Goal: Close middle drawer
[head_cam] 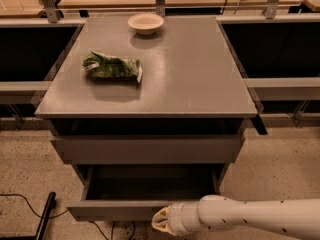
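The middle drawer (145, 186) is pulled out below the grey cabinet top, and its dark interior shows. Its plain grey front panel (115, 210) faces me near the bottom of the view. My gripper (162, 222) is at the end of the white arm (250, 216), which reaches in from the right. The gripper sits against the lower edge of that front panel, just right of its middle. Another drawer front (147, 149) sits above it, out only a little.
On the cabinet top (200, 79) lie a green chip bag (112, 67) and a white bowl (145, 23). Dark open bays flank the cabinet on the left and right. A black cable and bar (44, 216) lie on the speckled floor at the lower left.
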{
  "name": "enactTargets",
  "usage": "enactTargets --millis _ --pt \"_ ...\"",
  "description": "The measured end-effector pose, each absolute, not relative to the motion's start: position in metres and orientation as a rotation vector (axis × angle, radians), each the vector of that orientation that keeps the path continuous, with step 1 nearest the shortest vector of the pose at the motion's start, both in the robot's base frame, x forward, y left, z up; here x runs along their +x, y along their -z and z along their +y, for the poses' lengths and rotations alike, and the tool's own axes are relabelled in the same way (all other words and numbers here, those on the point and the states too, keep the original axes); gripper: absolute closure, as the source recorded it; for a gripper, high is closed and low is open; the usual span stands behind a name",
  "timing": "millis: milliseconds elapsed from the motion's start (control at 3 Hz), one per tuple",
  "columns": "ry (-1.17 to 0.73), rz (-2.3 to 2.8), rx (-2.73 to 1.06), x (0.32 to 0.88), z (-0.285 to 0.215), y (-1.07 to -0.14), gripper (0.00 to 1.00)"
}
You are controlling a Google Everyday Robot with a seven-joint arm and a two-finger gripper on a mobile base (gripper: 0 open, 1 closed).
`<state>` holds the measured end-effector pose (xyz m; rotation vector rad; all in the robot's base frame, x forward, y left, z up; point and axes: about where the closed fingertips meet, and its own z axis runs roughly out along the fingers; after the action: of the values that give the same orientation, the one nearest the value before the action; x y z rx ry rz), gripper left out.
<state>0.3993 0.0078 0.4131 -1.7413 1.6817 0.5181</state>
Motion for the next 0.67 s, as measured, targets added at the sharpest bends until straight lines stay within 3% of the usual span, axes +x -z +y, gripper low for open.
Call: enactTargets --millis 667 --pt "-0.489 1.666 -1.724 0.4006 0.0068 -0.4081 1.00"
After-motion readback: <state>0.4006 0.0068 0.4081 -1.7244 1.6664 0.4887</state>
